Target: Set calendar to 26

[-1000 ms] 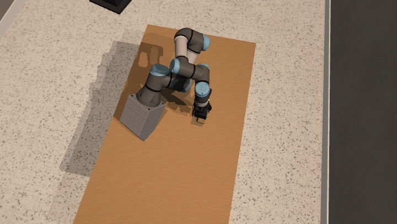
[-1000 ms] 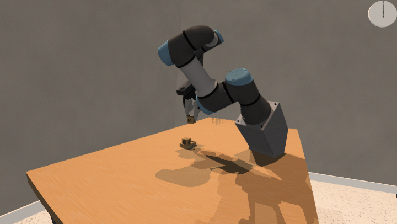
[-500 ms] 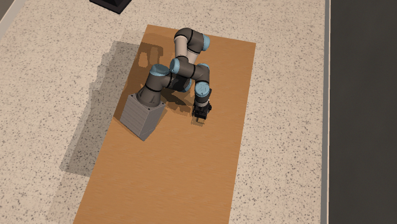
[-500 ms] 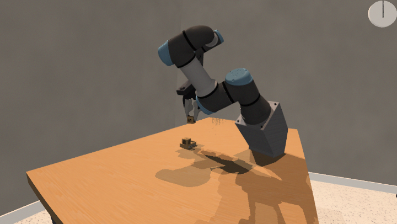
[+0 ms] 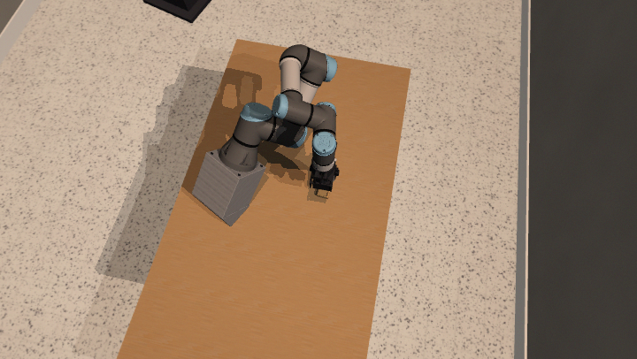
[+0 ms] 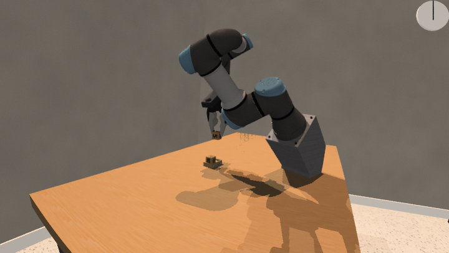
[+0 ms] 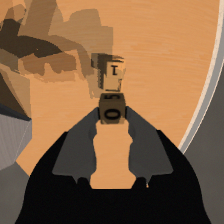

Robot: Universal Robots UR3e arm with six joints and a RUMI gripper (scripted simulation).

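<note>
My gripper (image 6: pixel 216 134) (image 7: pixel 112 107) is shut on a small wooden cube (image 6: pixel 216 136) (image 7: pixel 112 114) and holds it in the air above the tray. In the wrist view the cube shows a dark 0, with part of a 5 on the adjoining face; the exterior view shows a turned 5. The wooden tray (image 6: pixel 207 164) stands on the table below. The other cube (image 6: pixel 210 159) (image 7: pixel 114 70) sits at one end of the tray, with a 1-like mark on top in the wrist view; its side digit is too small to read. In the top view the gripper body mostly hides the held cube.
The arm's grey pedestal (image 5: pixel 228 189) (image 6: pixel 298 154) stands on the wooden table (image 5: pixel 276 285) (image 6: pixel 125 188), to one side of the tray. The arm's shadows fall across the table near the tray. A black object (image 5: pixel 180 6) is at the upper edge of the top view.
</note>
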